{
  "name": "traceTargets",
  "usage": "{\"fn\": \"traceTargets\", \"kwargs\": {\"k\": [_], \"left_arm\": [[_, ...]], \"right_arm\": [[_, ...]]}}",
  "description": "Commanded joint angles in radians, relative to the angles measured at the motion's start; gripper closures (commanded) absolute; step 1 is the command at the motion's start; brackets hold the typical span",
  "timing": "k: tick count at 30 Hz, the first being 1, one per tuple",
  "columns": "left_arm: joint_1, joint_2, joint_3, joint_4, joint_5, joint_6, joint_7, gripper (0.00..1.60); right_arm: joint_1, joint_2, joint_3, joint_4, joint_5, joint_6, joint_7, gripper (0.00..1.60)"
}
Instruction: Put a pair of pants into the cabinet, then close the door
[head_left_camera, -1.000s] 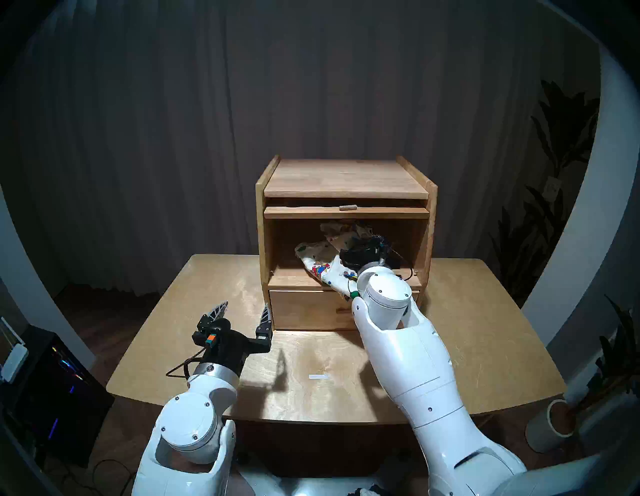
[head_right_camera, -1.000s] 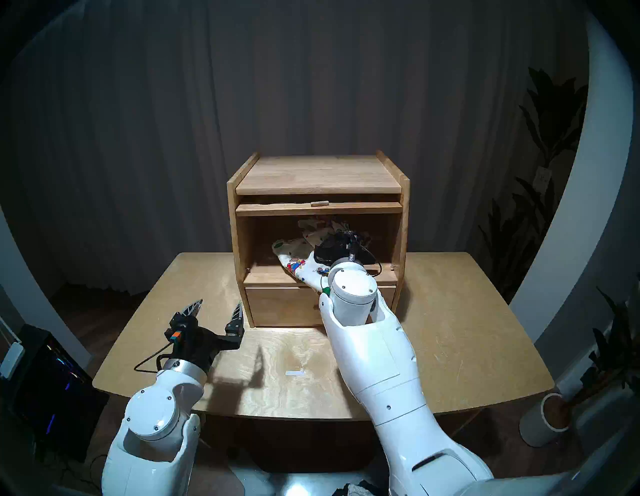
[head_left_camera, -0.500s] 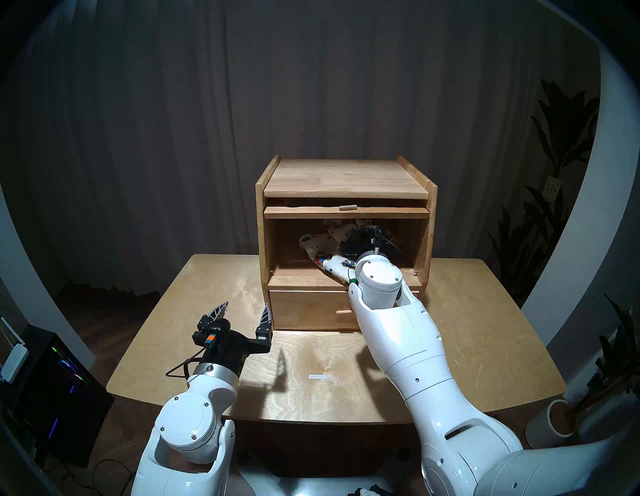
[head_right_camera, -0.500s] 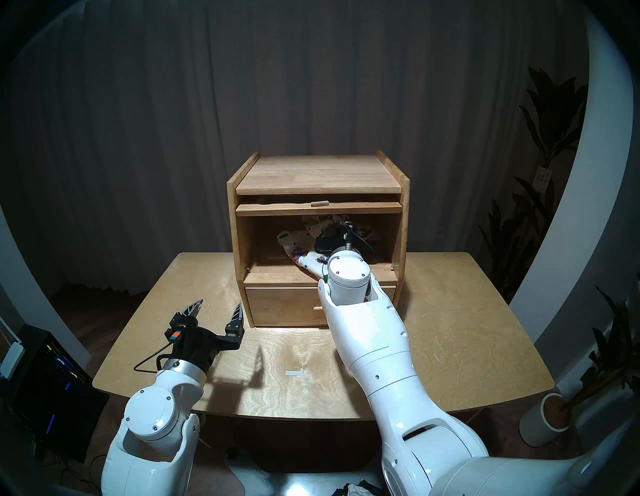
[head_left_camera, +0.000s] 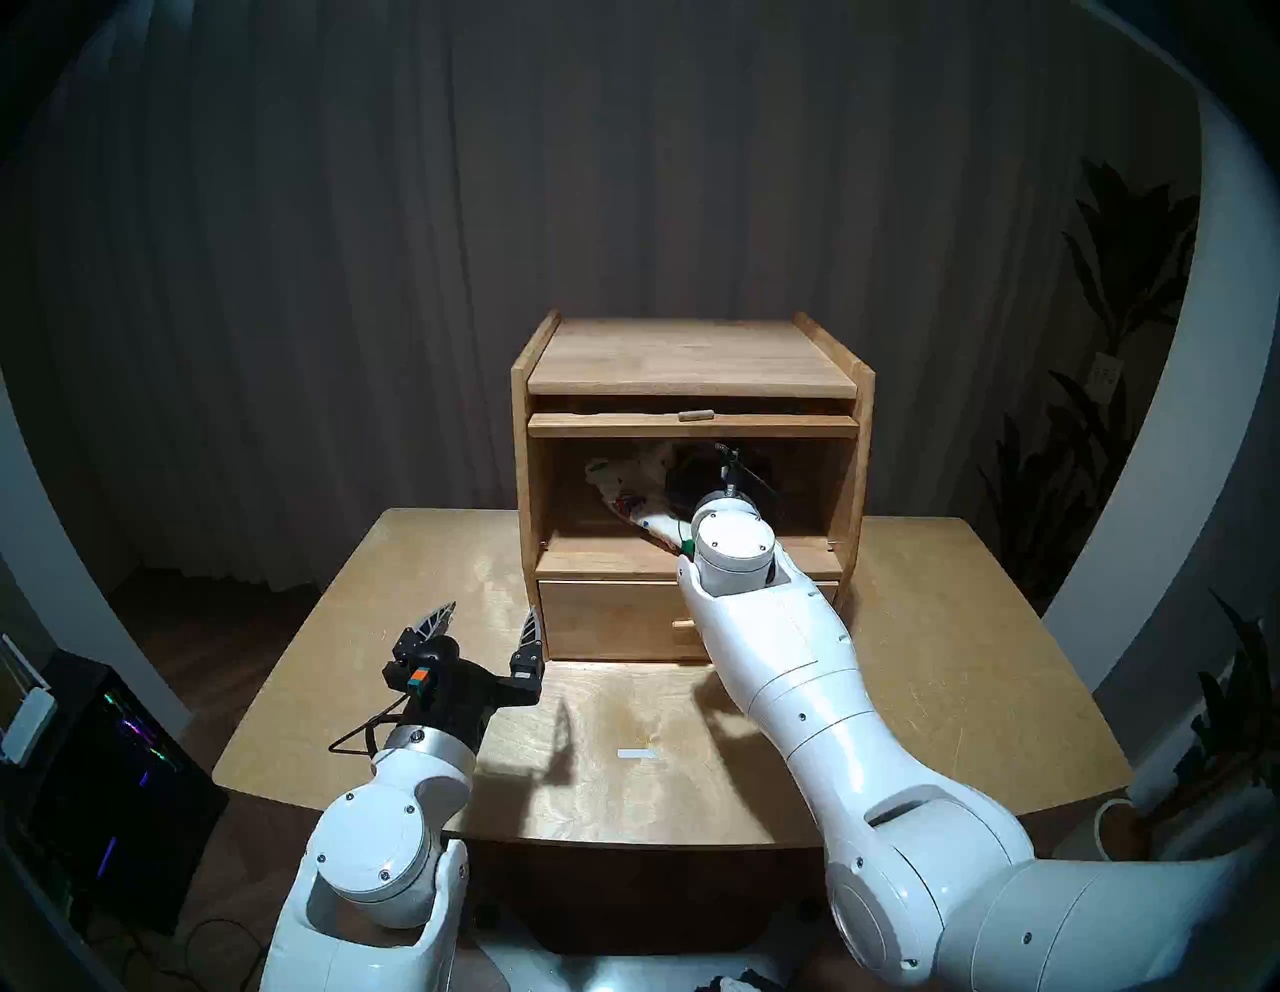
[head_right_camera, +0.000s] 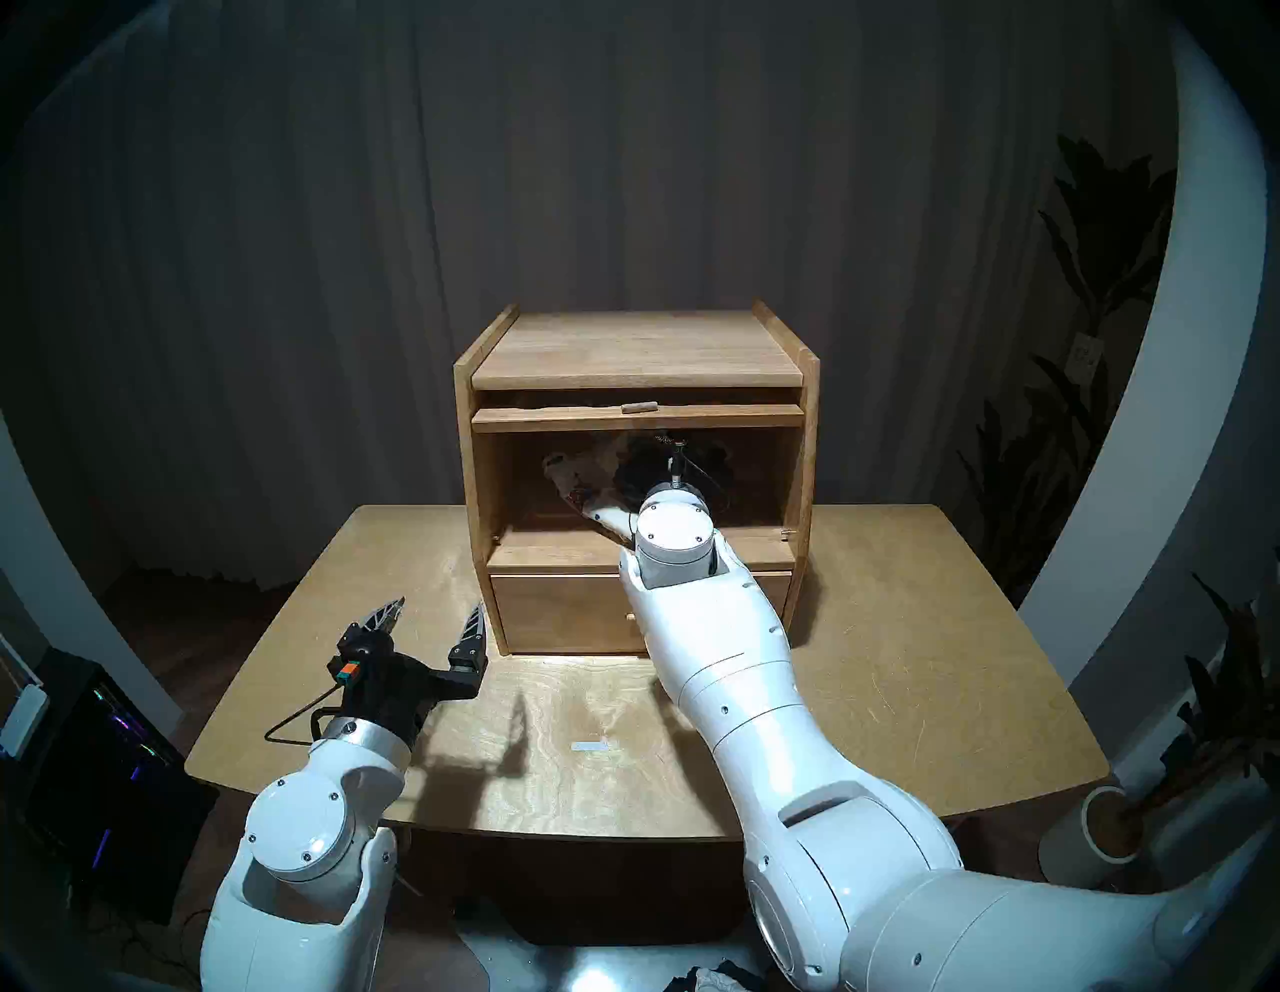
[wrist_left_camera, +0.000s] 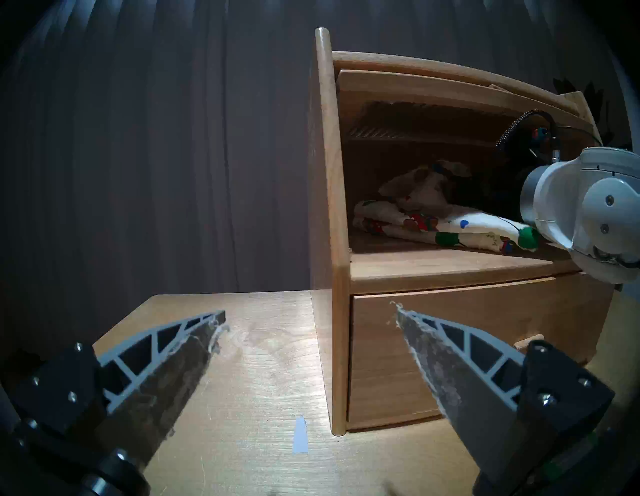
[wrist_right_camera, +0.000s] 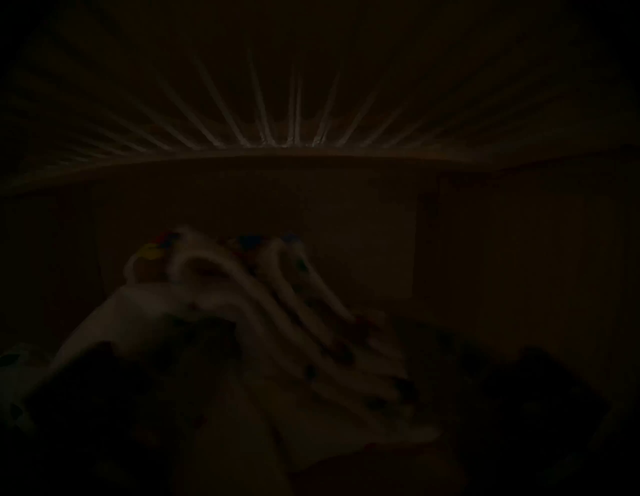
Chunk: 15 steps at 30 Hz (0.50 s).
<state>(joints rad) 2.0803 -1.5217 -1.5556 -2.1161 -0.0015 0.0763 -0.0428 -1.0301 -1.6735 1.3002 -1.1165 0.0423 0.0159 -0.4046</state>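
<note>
The pale plywood table (head_left_camera: 346, 693) carries the boxy light-wood cabinet (head_left_camera: 692, 353) at its far middle. The cabinet's wide wooden flap door (head_left_camera: 762, 428) lies level, slid up under the top board, so the upper compartment stands open; the plain drawer (head_left_camera: 609, 620) below is closed.

The white right arm reaches straight into that compartment. The small cream cloth pair of pants (wrist_left_camera: 433, 221), printed with coloured bears, lies on the compartment floor. Its long axis runs from the back left toward the front right, and its green-tipped drawstring end rests near the front lip, beside the right wrist.

The right gripper (wrist_right_camera: 322, 398) is deep inside. In its very dark wrist view the 2 fingers show as dim shapes well apart with the cloth lying loose between and ahead of them, so it looks spread and no longer pinching.

The left gripper (head_left_camera: 488, 613) hovers spread and empty near the cabinet's lower left corner.

The door's small wooden peg handle (head_left_camera: 695, 415) sits just above the right wrist, so the right arm is nearer it, once drawn back clear
</note>
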Motion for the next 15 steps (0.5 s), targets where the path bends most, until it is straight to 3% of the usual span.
{"fn": "traceTargets", "kwargs": {"k": [1, 5, 15], "left_arm": [[0.002, -0.003, 0.000, -0.029, 0.001, 0.004, 0.003, 0.00], [0.001, -0.003, 0.000, -0.026, 0.000, 0.002, 0.002, 0.00], [-0.002, -0.003, -0.001, -0.021, 0.000, 0.000, -0.001, 0.00]], "right_arm": [[-0.063, 0.038, 0.004, -0.117, -0.026, -0.088, -0.031, 0.00], [-0.090, 0.053, -0.003, -0.144, -0.043, -0.088, -0.041, 0.00], [-0.259, 0.095, -0.045, -0.301, -0.058, -0.051, -0.039, 0.00]]}}
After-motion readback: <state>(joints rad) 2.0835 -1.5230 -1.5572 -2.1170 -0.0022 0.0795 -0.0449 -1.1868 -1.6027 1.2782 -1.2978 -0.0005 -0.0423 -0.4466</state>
